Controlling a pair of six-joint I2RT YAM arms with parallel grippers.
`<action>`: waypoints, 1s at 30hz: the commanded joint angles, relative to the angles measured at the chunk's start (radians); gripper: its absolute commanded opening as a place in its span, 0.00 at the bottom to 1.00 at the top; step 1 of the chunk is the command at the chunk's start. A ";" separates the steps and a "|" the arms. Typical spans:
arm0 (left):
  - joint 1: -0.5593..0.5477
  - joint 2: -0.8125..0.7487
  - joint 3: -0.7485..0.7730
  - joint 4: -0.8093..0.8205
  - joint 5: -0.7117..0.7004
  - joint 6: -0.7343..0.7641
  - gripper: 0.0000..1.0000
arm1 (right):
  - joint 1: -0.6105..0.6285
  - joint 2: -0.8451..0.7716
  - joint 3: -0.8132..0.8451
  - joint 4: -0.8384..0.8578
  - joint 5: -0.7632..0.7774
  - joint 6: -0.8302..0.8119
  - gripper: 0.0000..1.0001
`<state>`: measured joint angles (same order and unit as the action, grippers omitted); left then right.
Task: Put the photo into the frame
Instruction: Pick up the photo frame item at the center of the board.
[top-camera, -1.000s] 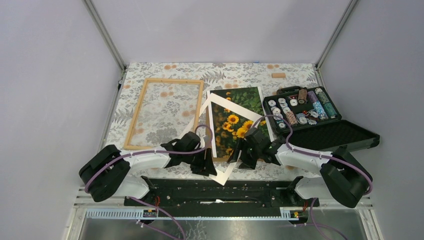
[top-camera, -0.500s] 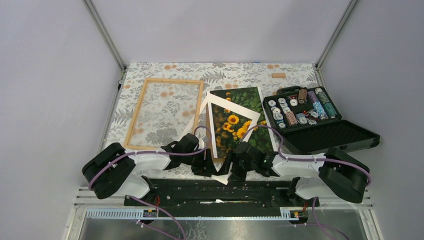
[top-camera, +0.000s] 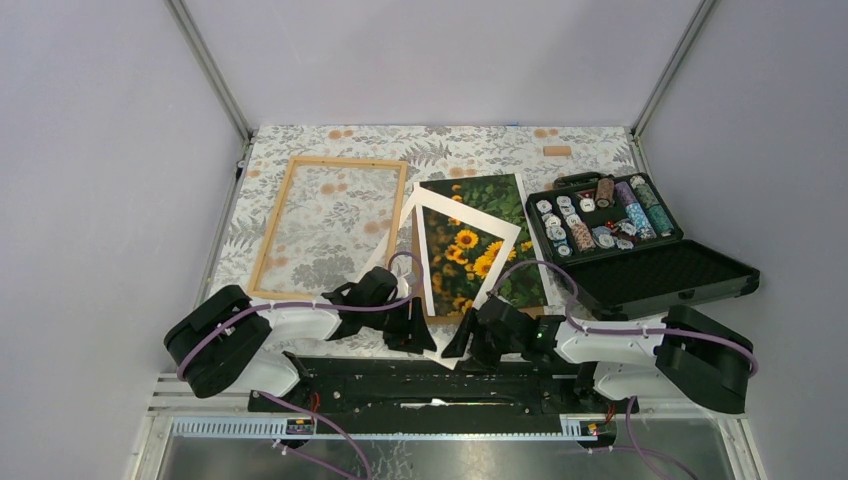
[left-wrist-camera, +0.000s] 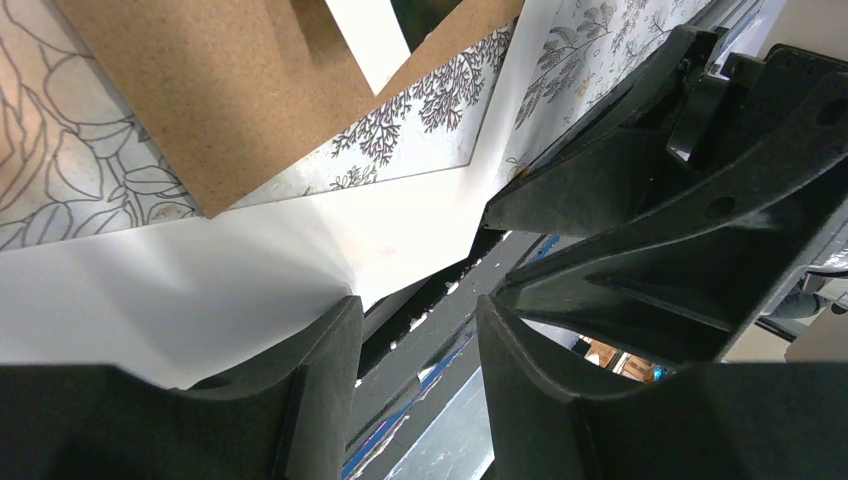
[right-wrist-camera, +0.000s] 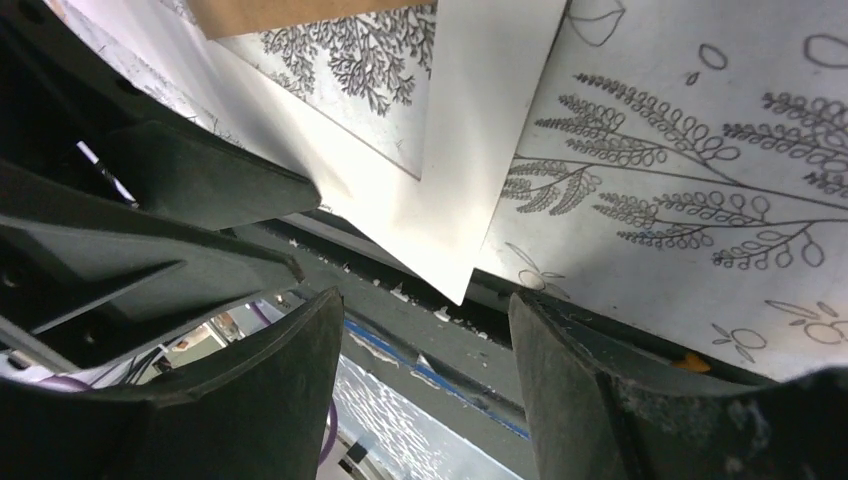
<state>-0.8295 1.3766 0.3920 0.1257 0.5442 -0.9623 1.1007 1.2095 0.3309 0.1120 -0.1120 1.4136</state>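
The light wood frame (top-camera: 345, 160) lies flat at the back left of the patterned table. To its right lies the sunflower photo (top-camera: 490, 195), with a tilted white mat (top-camera: 468, 217) across it. The mat's near corner (right-wrist-camera: 440, 240) sticks out over the table's front edge. My left gripper (top-camera: 415, 335) stands open at that corner, its left finger (left-wrist-camera: 310, 380) against the mat's edge (left-wrist-camera: 250, 260) and nothing between the jaws. My right gripper (top-camera: 458, 340) is open just right of the corner, jaws empty (right-wrist-camera: 425, 340). A brown backing board (left-wrist-camera: 230, 90) lies under the mat.
An open black case (top-camera: 660, 272) with several spools and chips stands at the right, its lid flat toward the front. A small wooden block (top-camera: 557, 151) lies at the back right. The black base rail (top-camera: 430, 380) runs below the table's front edge.
My right arm has swung down and left, from over the photo's lower edge to the table's front edge beside the mat's corner. The left gripper has hardly moved.
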 joint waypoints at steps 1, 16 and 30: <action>-0.010 0.017 -0.019 0.002 -0.070 0.027 0.51 | 0.017 0.049 0.013 0.027 0.047 0.010 0.68; -0.011 -0.019 -0.037 -0.009 -0.084 0.017 0.48 | 0.026 -0.092 -0.081 0.256 0.250 0.066 0.59; -0.011 -0.036 -0.032 -0.035 -0.076 0.030 0.48 | -0.013 -0.154 -0.064 0.237 0.495 -0.045 0.70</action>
<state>-0.8371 1.3418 0.3656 0.1329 0.5163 -0.9657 1.1191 1.0325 0.2317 0.3199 0.2527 1.4471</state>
